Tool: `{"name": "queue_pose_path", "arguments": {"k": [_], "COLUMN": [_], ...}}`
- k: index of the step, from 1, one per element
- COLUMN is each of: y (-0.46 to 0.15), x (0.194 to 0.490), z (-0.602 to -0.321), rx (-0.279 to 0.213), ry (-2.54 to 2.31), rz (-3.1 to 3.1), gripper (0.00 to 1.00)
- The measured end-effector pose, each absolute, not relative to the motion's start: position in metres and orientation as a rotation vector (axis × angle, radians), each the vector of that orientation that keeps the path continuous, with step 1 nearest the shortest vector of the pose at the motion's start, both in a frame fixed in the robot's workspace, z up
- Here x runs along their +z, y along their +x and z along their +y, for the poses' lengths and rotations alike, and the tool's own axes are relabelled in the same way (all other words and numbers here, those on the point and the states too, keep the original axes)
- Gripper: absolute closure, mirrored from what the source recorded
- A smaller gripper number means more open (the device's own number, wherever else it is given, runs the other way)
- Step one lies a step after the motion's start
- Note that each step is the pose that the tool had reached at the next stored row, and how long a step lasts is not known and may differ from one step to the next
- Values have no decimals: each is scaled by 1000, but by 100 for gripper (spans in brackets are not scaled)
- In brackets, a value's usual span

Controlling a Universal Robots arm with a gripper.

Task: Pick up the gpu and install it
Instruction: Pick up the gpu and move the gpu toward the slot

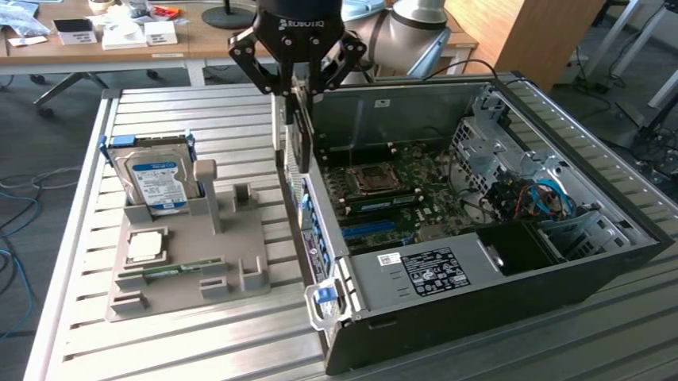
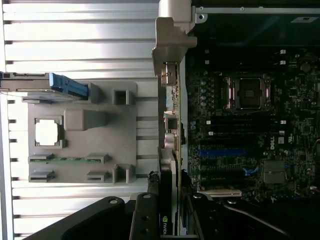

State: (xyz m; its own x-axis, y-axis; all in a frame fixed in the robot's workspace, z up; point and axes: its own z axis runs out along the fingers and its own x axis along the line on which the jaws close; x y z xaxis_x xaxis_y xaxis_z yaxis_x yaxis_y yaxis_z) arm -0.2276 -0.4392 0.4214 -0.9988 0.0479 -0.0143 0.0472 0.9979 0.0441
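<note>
My gripper (image 1: 298, 89) hangs above the open computer case's (image 1: 593, 262) wall on the exterior view's left, shut on the gpu (image 1: 302, 135). The card hangs edge-down and upright below the fingers, a dark thin board with a pale metal bracket along one end. It is in the air over the rim of the case, beside the motherboard (image 1: 392, 198), not yet over it. In the wrist view the gpu (image 2: 170, 150) runs edge-on between my gripper's (image 2: 169, 222) black fingers, its pale bracket end farthest from them, beside the motherboard (image 2: 250, 130) with its blue slot (image 2: 222, 152).
A grey holder tray (image 1: 180, 294) on the slatted metal table (image 1: 95, 349) carries a silver hard drive with a blue label (image 1: 159, 178), a processor chip (image 1: 145, 246) and a narrow green memory stick (image 1: 170, 270). A desk with clutter stands behind.
</note>
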Motion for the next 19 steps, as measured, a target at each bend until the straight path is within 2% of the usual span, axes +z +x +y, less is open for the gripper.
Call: {"name": "queue_pose_path", "arguments": {"k": [19], "y": [-196], "x": [421], "z": [-439], "rx": [69], "ry": [74], "rz": [3125], "gripper": [73]}}
